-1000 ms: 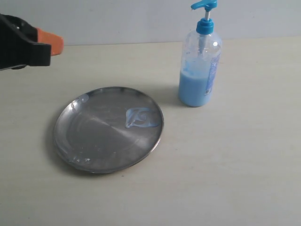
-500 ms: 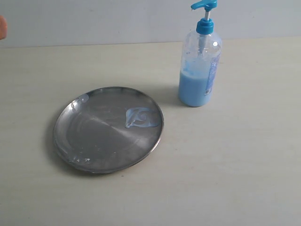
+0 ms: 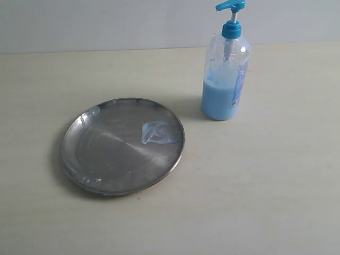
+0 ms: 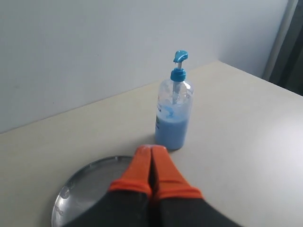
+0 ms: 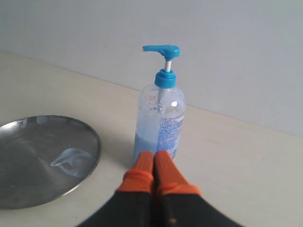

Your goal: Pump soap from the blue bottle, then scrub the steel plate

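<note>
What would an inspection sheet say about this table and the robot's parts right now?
Surface: pale table, plain.
Job's things: steel plate lies flat, with a soap smear near its rim on the bottle's side; blue bottle stands upright beside the plate, apart from it, partly filled.
Clutter: nothing seen.
Grippers: left fingers shut, empty; right fingers shut, empty; neither touches anything.
Cables: nothing seen.
Surroundings: plain pale wall behind.

A pale beige table [image 3: 265,202] meets a plain grey-white wall [image 3: 106,21] under soft, even light. A dark vertical strip [image 4: 289,42] stands at the wall's end.
</note>
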`<act>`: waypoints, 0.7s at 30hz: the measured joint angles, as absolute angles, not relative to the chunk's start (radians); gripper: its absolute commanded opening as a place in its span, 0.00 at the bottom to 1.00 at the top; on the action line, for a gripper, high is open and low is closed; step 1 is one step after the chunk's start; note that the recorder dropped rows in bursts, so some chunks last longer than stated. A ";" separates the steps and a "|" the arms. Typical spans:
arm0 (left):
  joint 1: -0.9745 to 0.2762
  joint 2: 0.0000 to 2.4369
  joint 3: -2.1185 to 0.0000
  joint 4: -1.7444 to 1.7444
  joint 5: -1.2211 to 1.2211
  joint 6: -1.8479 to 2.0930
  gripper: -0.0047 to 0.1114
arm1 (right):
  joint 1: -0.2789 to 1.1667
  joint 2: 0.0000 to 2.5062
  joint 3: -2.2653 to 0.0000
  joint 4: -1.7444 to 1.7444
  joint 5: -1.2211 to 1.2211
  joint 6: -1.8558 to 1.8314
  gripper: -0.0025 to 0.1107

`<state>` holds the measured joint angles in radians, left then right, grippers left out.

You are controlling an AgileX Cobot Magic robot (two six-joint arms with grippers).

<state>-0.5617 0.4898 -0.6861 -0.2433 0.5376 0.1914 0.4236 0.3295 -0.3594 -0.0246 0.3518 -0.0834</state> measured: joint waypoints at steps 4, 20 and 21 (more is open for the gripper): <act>-0.562 0.452 -0.673 -0.243 0.565 0.206 0.04 | 0.424 0.329 -0.359 -0.025 0.352 -0.083 0.02; -0.562 0.431 -0.672 -0.243 0.599 0.216 0.04 | 0.424 0.312 -0.359 -0.025 0.317 -0.083 0.02; -0.562 0.431 -0.672 -0.243 0.599 0.216 0.04 | 0.424 0.312 -0.359 -0.025 0.317 -0.083 0.02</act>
